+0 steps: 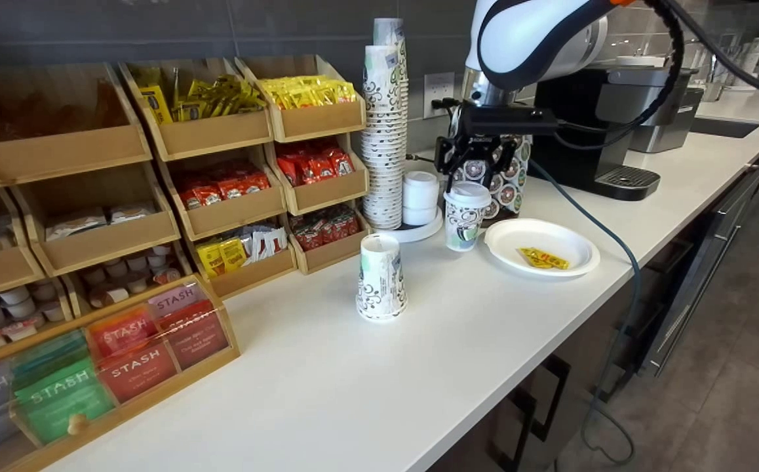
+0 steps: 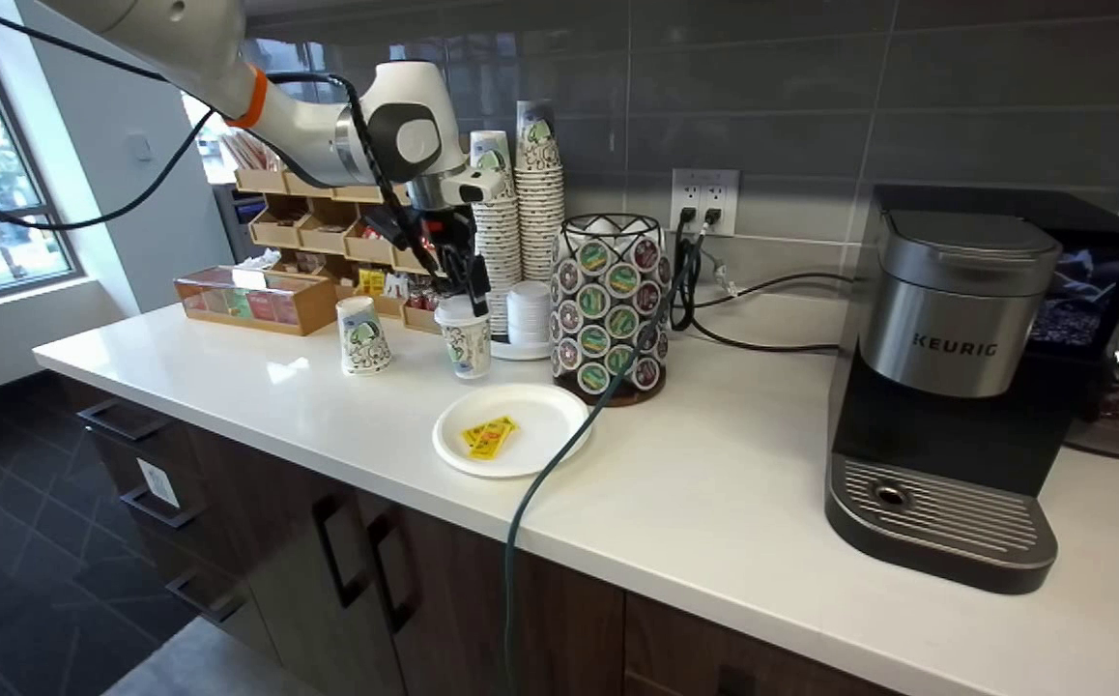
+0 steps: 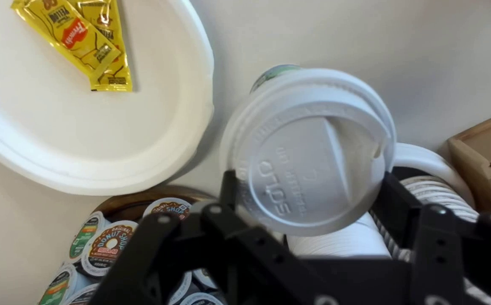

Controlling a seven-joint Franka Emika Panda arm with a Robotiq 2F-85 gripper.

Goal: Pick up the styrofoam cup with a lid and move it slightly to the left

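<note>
Clocked from the styrofoam cup (image 1: pixel 462 229) in an exterior view, wooden bins (image 1: pixel 65 156) line the dark tiled wall (image 1: pixel 301 19) at nine; an upside-down cup (image 1: pixel 381 282) stands at eight. The styrofoam cup stands on the white counter (image 1: pixel 314 393). Toward twelve, the gripper (image 3: pixel 308 180) has a finger at each side of the lid (image 3: pixel 309 148); whether it grips I cannot tell. A plate (image 1: pixel 499 239) with yellow packets (image 1: pixel 542 258) lies at four, a coffee machine (image 1: pixel 569 105) at two, grey floor (image 1: pixel 740 380) past the counter's edge at four.

The fingers (image 2: pixel 477 282) hang at the cup's (image 2: pixel 470 354) lid (image 2: pixel 453 310).
</note>
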